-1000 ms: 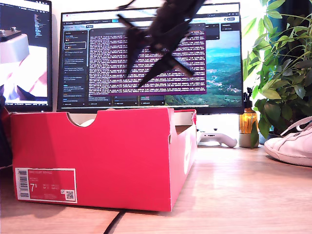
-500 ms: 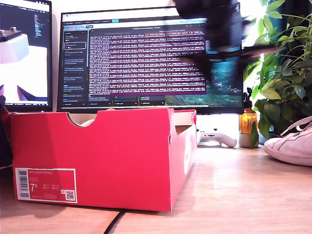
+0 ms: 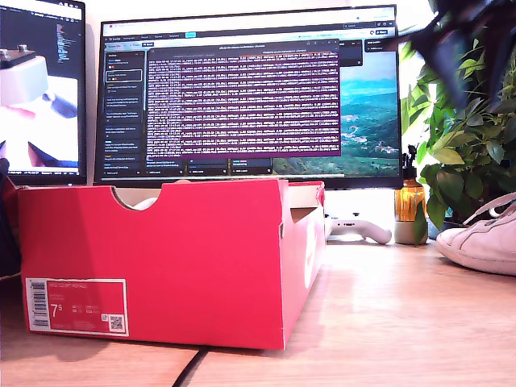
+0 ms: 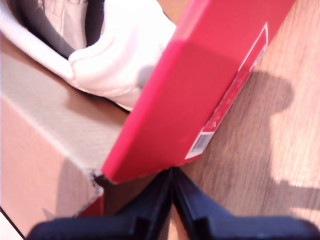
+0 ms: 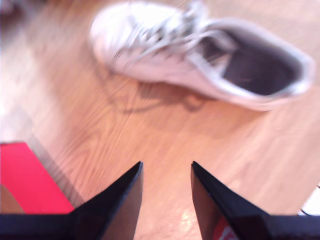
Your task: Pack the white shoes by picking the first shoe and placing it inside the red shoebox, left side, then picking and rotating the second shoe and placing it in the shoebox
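The red shoebox (image 3: 161, 266) stands open on the wooden table at the exterior view's left, its label end facing the camera. One white shoe (image 4: 120, 60) lies inside the red shoebox (image 4: 200, 90), heel near the label end. My first gripper (image 4: 172, 192) hovers above that end, shut with nothing in it. The other white shoe (image 3: 484, 238) lies on the table at the exterior view's right edge. My second gripper (image 5: 165, 177) is open above the bare wood, short of this shoe (image 5: 200, 60). A dark blurred arm (image 3: 455, 48) shows at the exterior view's top right.
Two monitors (image 3: 250, 97) stand behind the box. A leafy plant (image 3: 468, 137), an amber bottle (image 3: 409, 201) and a white controller (image 3: 359, 228) sit at the back on the exterior view's right. A dark cable (image 3: 189, 367) runs under the box's front edge.
The dark arm has swung from above the shoebox to the exterior view's top right, over the shoe on the table. The box and that shoe have not moved.
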